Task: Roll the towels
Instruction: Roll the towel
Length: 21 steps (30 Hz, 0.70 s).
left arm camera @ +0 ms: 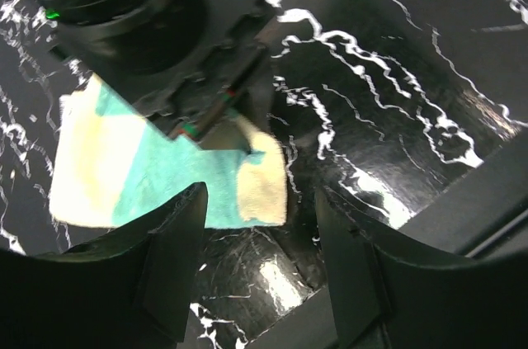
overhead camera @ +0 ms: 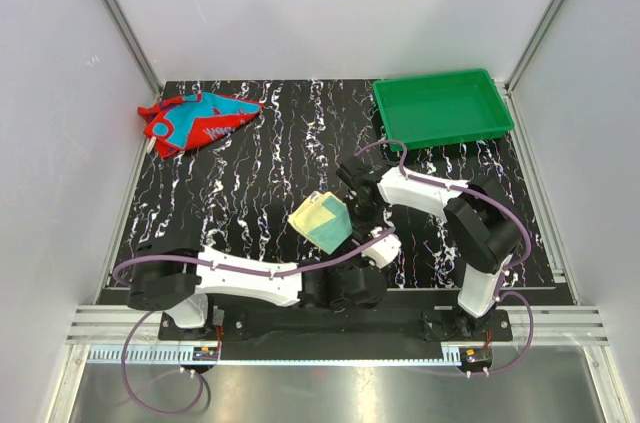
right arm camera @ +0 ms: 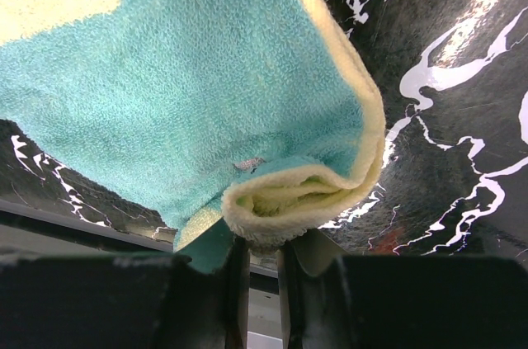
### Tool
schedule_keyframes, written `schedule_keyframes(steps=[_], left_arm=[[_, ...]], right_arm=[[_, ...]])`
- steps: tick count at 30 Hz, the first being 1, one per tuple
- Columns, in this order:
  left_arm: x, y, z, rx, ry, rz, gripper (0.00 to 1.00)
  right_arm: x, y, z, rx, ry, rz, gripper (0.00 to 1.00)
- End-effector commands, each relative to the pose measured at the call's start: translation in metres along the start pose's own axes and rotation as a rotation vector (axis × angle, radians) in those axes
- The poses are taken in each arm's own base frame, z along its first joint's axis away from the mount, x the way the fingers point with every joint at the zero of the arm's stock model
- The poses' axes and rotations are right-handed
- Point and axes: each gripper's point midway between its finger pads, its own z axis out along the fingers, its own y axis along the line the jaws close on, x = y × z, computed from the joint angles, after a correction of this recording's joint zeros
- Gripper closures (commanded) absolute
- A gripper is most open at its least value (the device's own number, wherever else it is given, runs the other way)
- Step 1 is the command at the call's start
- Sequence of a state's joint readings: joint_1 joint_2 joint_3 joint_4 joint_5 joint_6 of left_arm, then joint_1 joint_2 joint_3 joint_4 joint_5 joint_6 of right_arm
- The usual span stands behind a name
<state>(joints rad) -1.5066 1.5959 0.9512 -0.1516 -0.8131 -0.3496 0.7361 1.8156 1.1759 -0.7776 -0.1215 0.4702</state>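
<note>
Right claw (right arm camera: 260, 257) pinches yellow towel (right arm camera: 206, 77) — left claw (left arm camera: 260, 225) gapes, seemingly empty.

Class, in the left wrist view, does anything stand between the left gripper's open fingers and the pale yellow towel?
Nothing visible does. The left gripper points its open jaws at the yellow towel's near edge over bare table. The right gripper, shut on the towel, covers only its far part.
</note>
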Motion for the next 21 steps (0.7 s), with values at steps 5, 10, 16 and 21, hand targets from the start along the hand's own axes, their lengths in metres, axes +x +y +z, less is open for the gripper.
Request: schedule_keyframes(steps=[5,10,16,21], left_arm=[[-0.011,-0.029,0.010,0.090,-0.031,0.014,0.42],[0.014,-0.040,0.024,0.100,0.025,0.036,0.42],[0.049,-0.034,0.040,0.081,0.107,0.031,0.42],[0.060,-0.027,0.052,0.069,0.152,0.002,0.43]], right_arm=[[0.001,0.004,0.000,-0.015,0.009,-0.016,0.92],[0.000,0.004,0.000,-0.014,0.010,-0.024,0.92],[0.003,0.002,0.000,-0.009,0.016,-0.024,0.92],[0.004,0.001,0.001,-0.009,0.016,-0.023,0.92]])
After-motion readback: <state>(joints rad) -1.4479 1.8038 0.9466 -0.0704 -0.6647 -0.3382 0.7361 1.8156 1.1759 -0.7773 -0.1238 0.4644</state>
